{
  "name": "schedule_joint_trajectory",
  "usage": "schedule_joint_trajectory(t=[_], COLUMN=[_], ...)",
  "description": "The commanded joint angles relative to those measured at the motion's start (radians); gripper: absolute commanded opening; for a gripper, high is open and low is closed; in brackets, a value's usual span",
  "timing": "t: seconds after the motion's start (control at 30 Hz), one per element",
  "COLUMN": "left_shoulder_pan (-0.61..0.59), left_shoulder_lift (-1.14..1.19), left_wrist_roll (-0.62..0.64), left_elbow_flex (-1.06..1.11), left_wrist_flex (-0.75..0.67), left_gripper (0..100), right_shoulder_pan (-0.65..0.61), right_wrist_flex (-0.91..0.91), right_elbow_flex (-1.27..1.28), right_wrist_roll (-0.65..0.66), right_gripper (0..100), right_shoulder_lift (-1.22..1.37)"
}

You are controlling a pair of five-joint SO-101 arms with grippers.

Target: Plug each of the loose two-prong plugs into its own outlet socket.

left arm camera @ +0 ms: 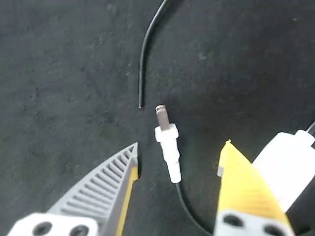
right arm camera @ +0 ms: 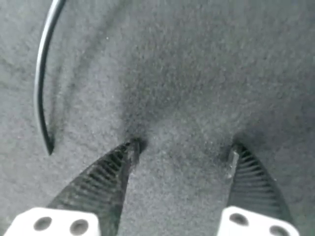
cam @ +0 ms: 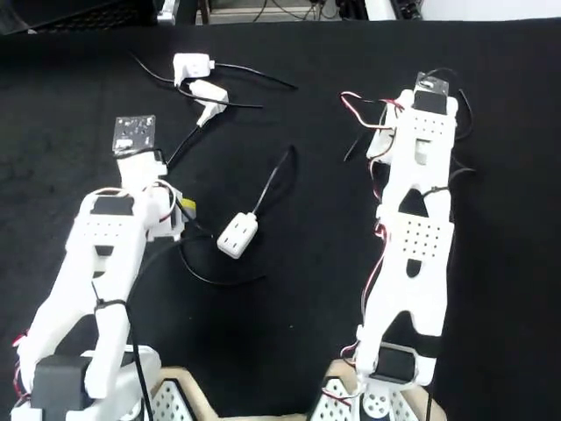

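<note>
Left wrist view: white plug (left arm camera: 167, 147) between the jaws of the wide-spread left pincer (left arm camera: 180, 146), clear of both.

black table (cam: 316, 289) | lying on it: outlet socket (cam: 237, 234); plug (cam: 210, 94); cables (cam: 273, 180)

a white rectangular plastic outlet block (cam: 237, 234) with a thin black cord is lying on the black cloth table (cam: 298, 158), between the white left arm (cam: 105, 254) and the white right arm (cam: 419, 237). farther back, a white boxy plastic piece (cam: 191, 66) and a white plastic plug (cam: 209, 92) are lying just beside each other, both trailing black cords.
</note>
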Motion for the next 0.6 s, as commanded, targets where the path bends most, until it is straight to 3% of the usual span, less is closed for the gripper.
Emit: schedule_joint_trajectory(t=[0.0,0.57], left_shoulder_pan=[0.025,-0.027], left_shoulder_lift=[0.000,0.002], left_wrist_roll=[0.011,0.046], left_elbow_flex=[0.007,0.180], left_wrist_flex=[-0.066,-0.222], left_gripper=[26,26], right_shoulder_pan=[0.021,0.021], right_wrist_flex=[0.000,0.000], right_elbow_flex=[-0.031,-0.028], right_wrist_roll=[-0.009,-0.009], right_gripper=[28.6,28.6], right_shoulder_lift=[0.004,0.007])
